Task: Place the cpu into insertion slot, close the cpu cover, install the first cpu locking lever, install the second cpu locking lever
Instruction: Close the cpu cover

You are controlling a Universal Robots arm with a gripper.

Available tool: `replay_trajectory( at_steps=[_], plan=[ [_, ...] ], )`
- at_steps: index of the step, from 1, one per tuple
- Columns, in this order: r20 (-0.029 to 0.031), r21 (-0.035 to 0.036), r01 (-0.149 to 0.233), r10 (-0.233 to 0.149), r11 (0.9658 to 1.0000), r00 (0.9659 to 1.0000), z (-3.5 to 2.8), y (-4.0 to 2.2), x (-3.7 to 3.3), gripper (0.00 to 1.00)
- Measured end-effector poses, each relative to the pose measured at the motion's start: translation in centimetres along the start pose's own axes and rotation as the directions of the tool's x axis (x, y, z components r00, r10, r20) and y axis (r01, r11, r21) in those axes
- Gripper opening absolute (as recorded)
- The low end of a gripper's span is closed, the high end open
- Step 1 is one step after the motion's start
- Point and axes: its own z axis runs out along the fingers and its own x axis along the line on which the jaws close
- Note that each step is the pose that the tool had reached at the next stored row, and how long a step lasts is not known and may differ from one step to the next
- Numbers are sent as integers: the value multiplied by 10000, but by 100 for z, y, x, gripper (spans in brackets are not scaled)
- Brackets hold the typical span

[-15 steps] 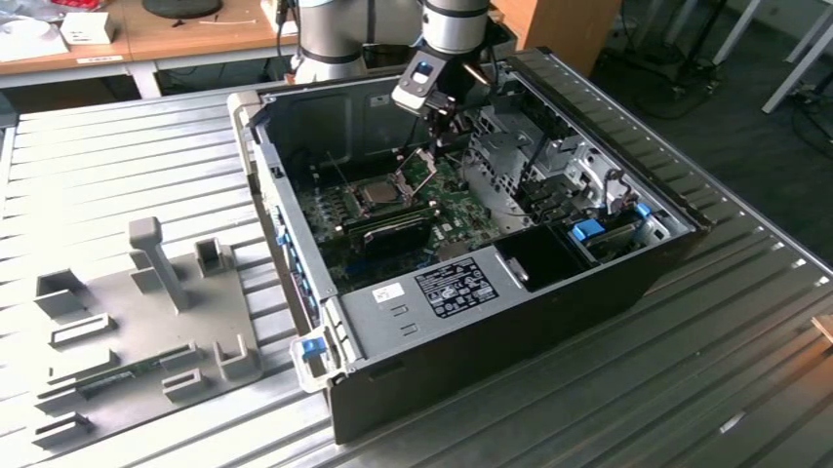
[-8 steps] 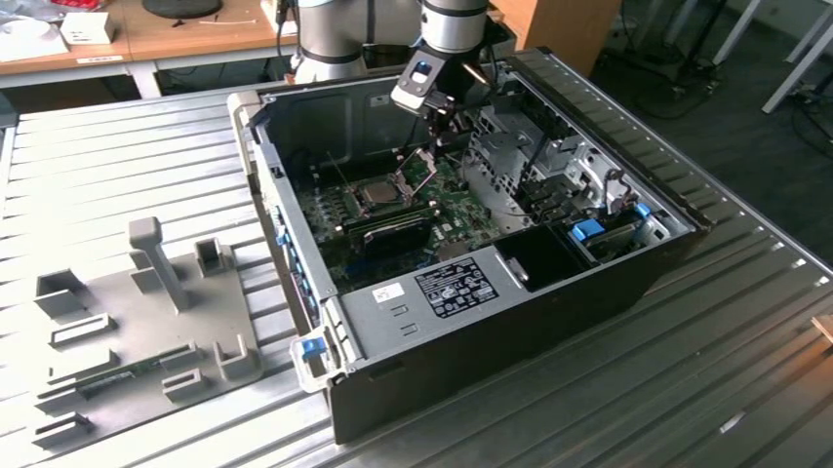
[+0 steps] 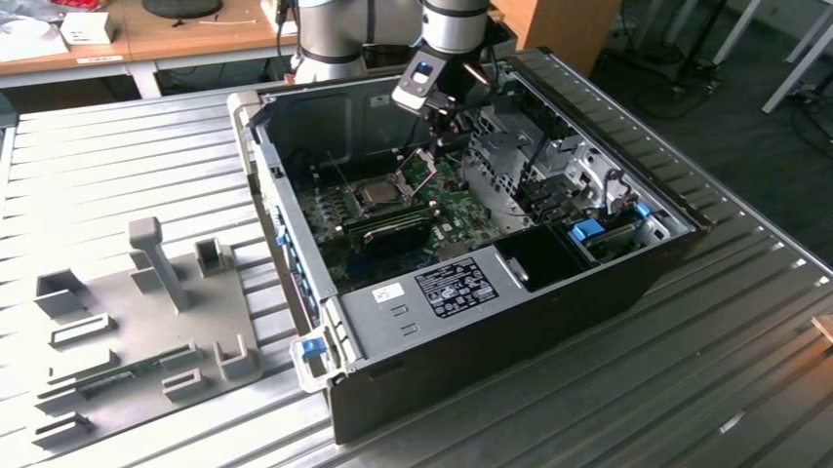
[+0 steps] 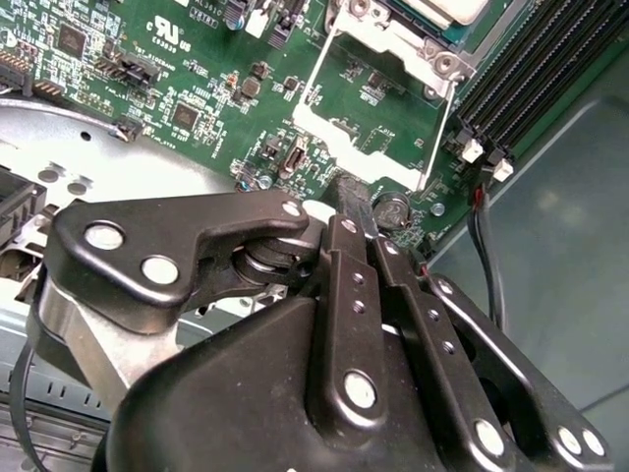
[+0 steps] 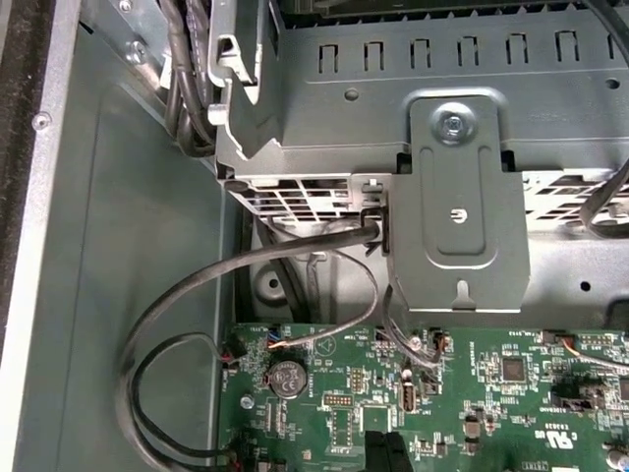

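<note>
One black linkage-fingered gripper (image 4: 356, 199) reaches into the open black computer case (image 3: 547, 331). Its jaws seem pressed together, though the tip is partly hidden, right at the free edge of the thin shiny metal cpu cover (image 4: 334, 138), which stands raised. The small square silver-grey cpu (image 3: 380, 195) lies in the dark metal-bordered insertion slot (image 3: 354, 202) near the middle of the green circuit board (image 3: 450, 232).
</note>
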Motion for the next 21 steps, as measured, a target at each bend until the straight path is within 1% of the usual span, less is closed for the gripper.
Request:
replay_trajectory(
  at_steps=[2, 6, 17, 18, 19, 20, 21],
  plan=[
    [0, 0, -1, 1, 10000, 10000, 14, 0, 0, 10],
    [8, 19, 0, 0, 10000, 10000, 62, -3, 0, 10],
    [21, 22, 2, -2, 10000, 10000, 65, -3, -1, 10],
    [23, 31, 2, -2, 10000, 10000, 65, -3, -1, 10],
    [22, 73, 2, -2, 10000, 10000, 66, -3, 0, 10],
    [21, 171, -1, 0, 9999, 10000, 68, -3, 0, 10],
    [23, 332, -3, 2, 9994, 10000, 70, -4, 0, 10]
  ],
)
